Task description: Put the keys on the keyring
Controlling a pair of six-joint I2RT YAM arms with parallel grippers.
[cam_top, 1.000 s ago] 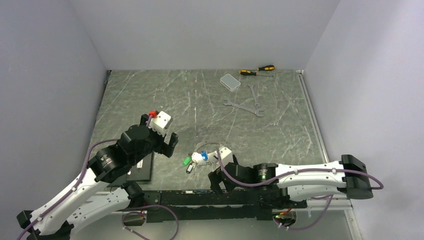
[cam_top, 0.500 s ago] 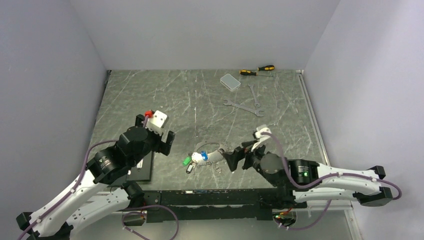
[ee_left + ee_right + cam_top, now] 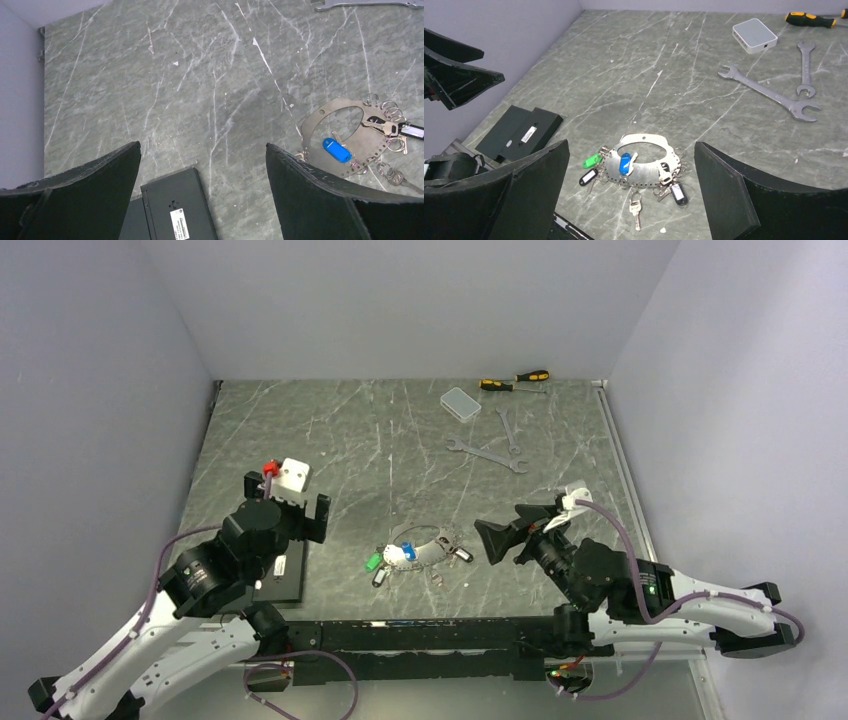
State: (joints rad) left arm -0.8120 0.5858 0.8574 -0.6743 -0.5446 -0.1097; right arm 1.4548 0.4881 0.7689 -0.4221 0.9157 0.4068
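Left pincer and right pincer stand wide open and empty; the keyring, likely light, stiff and slippery, is best gripped at its bare far arc.

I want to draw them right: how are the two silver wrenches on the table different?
The long wrench is clearly longer and wider than the short wrench. In the right wrist view the long wrench lies slanted, while the short wrench points nearly straight away. Both are silver, open at each end, and lie flat.
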